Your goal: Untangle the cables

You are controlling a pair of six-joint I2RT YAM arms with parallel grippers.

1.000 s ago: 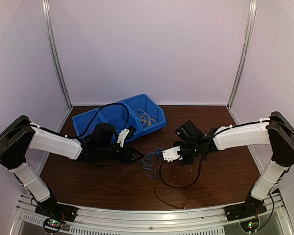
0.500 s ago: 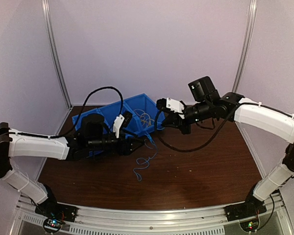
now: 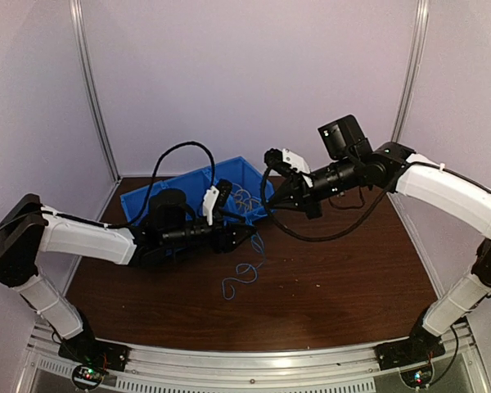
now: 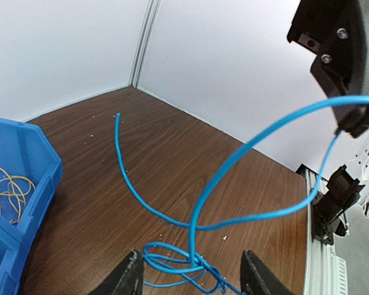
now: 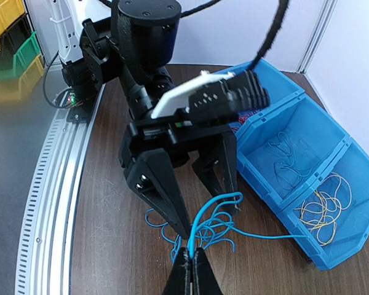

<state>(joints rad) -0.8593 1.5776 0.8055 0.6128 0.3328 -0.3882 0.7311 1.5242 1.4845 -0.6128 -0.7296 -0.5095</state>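
A thin blue cable point(image 3: 244, 274) runs from a loose loop on the wooden table up to my two grippers. My right gripper point(image 3: 274, 199) is raised in front of the blue bin point(image 3: 237, 169) and is shut on one strand of the blue cable point(image 5: 224, 224), as the right wrist view point(image 5: 190, 261) shows. My left gripper point(image 3: 250, 237) sits just below it, open, with the cable's tangled knot point(image 4: 184, 264) between its spread fingers point(image 4: 129, 276), not pinched. The bin point(image 5: 283, 123) holds yellow-orange cables point(image 5: 323, 212) and more blue ones point(image 5: 289, 160).
The three-compartment blue bin stands at the back, left of centre, right behind both grippers. An aluminium rail point(image 3: 245, 360) runs along the near edge. Green and yellow bins point(image 5: 12, 49) stand beyond the rail. White walls close in the back and both sides.
My right gripper has lifted the blue cable from the table up and back toward the bin. My left gripper has moved slightly right and toward the bin. A loop stays on the table.
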